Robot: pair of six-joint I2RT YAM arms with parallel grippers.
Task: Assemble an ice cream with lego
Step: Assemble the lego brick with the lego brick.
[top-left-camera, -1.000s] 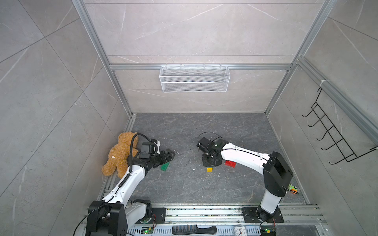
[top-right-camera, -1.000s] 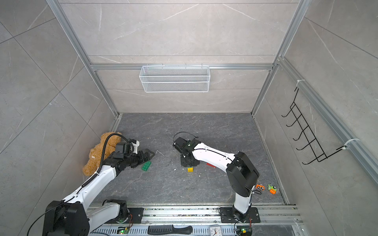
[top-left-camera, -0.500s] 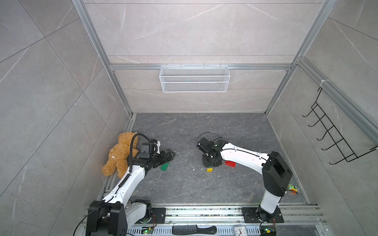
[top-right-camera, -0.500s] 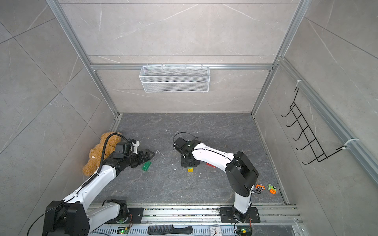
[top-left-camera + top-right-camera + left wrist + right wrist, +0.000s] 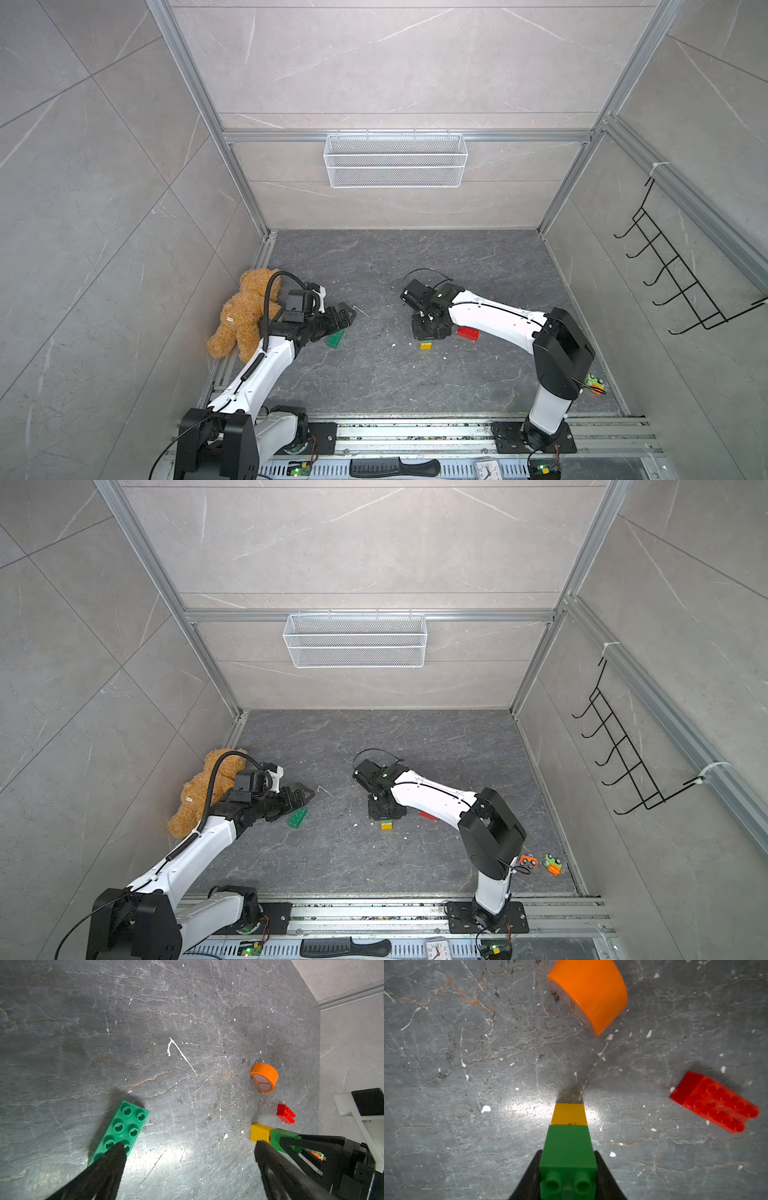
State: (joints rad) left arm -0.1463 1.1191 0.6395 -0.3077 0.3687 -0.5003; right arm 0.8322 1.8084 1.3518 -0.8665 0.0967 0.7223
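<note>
right gripper (image 5: 568, 1167) clamping green-yellow stem (image 5: 569, 1136), left gripper (image 5: 189, 1145) spread beside green brick (image 5: 124, 1124)

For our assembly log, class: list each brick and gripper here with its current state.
left gripper: open, holding nothing.
right gripper: shut on small green brick.
small green brick: gripped, joined to yellow brick.
yellow brick: attached, not gripped.
wide green brick: loose, flat, studs up.
red brick: loose, flat, studs up.
orange half-round piece: loose, unattached.
</note>
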